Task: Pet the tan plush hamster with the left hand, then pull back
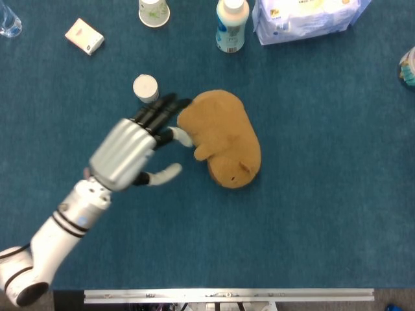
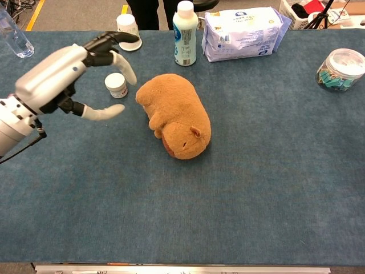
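The tan plush hamster lies in the middle of the blue table, its face toward the front edge. My left hand hovers just to the hamster's left with its fingers spread and nothing in them. Its fingertips reach close to the rear end of the hamster; whether they touch the fur I cannot tell. My right hand shows in neither view.
A small white jar stands just behind the left hand. Along the back edge are a paper cup, a white bottle, a wipes pack and a small white box. A clear jar stands far right.
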